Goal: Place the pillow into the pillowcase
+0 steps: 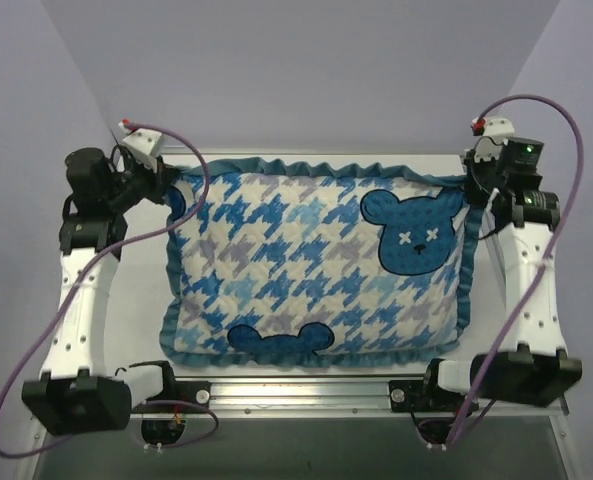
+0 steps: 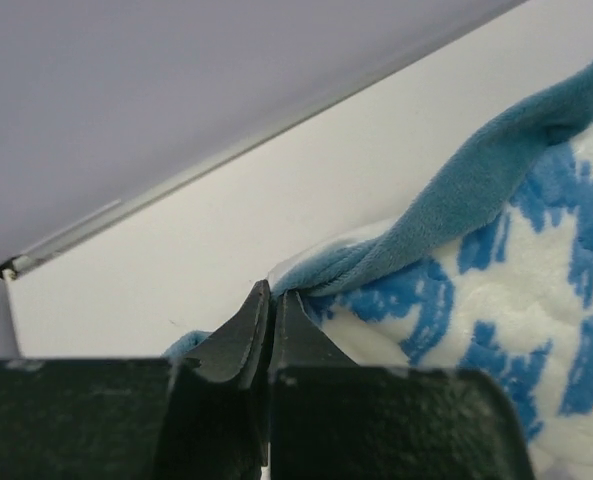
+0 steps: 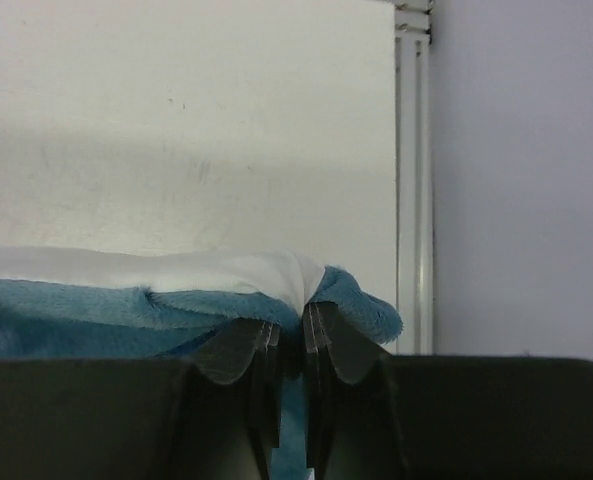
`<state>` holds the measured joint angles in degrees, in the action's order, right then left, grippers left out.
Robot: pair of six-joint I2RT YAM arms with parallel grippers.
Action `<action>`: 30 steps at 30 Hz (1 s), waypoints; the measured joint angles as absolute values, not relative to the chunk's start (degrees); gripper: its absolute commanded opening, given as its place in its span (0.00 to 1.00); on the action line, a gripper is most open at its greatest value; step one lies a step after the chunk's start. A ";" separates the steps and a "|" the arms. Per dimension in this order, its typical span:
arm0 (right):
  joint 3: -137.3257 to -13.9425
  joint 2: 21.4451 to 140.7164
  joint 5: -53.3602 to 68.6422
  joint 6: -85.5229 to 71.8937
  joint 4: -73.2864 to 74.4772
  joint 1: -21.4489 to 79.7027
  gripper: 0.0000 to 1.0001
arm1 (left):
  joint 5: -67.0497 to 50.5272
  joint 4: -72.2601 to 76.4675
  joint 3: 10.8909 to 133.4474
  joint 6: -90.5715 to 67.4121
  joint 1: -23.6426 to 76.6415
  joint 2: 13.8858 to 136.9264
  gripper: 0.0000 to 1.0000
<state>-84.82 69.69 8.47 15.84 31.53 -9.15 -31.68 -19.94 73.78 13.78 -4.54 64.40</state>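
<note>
The pillowcase (image 1: 321,265), blue-white houndstooth with dark blue bear faces and teal ruffled trim, is held up by its far corners, spread above the table. The pillow is hidden; no cream cushion shows in any view. My left gripper (image 1: 168,181) sits at the case's far left corner, shut, with the teal trim (image 2: 456,205) pinched at its tips (image 2: 273,292). My right gripper (image 1: 473,186) sits at the far right corner. It is shut (image 3: 291,325) on a fold of teal trim (image 3: 361,300) and white inner fabric (image 3: 176,270).
The white table (image 1: 496,275) ends at a metal rail (image 1: 306,388) in front, between the two arm bases. Lavender walls (image 1: 306,70) enclose the back and sides. The table's right edge rail (image 3: 413,180) runs just beyond the right gripper.
</note>
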 measured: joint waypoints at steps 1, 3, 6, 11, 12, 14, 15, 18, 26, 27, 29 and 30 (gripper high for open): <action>-84.79 73.52 8.73 15.55 30.09 -8.93 0.00 | -31.64 -18.90 73.63 13.72 -4.10 67.22 0.00; -85.38 81.80 9.17 14.94 26.94 -8.67 0.02 | -30.94 -15.86 73.89 13.69 -3.09 75.05 0.00; -94.02 96.79 9.19 13.39 26.55 -8.14 0.70 | -28.45 -15.55 79.68 13.39 -2.15 90.00 0.50; -127.87 121.21 4.71 12.93 29.15 -9.85 0.97 | -17.34 -21.63 102.96 11.20 -3.97 111.00 0.98; -127.70 121.10 4.84 13.13 29.56 -10.46 0.99 | -16.27 -22.92 103.88 11.20 -4.60 111.33 0.97; -124.07 117.73 5.50 13.87 31.88 -11.55 1.00 | -14.85 -25.82 104.05 11.18 -5.85 109.51 0.97; -119.20 114.08 6.09 14.44 32.36 -12.27 1.00 | -14.57 -26.98 103.59 11.33 -6.31 108.09 0.97; -105.16 103.31 8.75 15.31 36.01 -13.41 1.00 | -15.44 -30.87 99.53 11.49 -6.74 101.56 0.97; -81.56 89.32 20.60 13.89 44.21 -12.36 1.00 | -20.95 -40.16 86.96 6.13 -4.10 94.43 0.97; -79.57 89.14 22.09 13.54 44.82 -12.32 1.00 | -20.73 -41.10 84.77 5.43 -3.64 94.59 0.98; -76.01 89.14 24.45 12.86 45.25 -12.32 1.00 | -19.92 -42.78 80.47 4.43 -2.70 94.76 0.97; -73.84 89.14 25.78 12.32 45.67 -12.32 1.00 | -19.31 -44.64 77.67 3.70 -2.00 94.76 0.97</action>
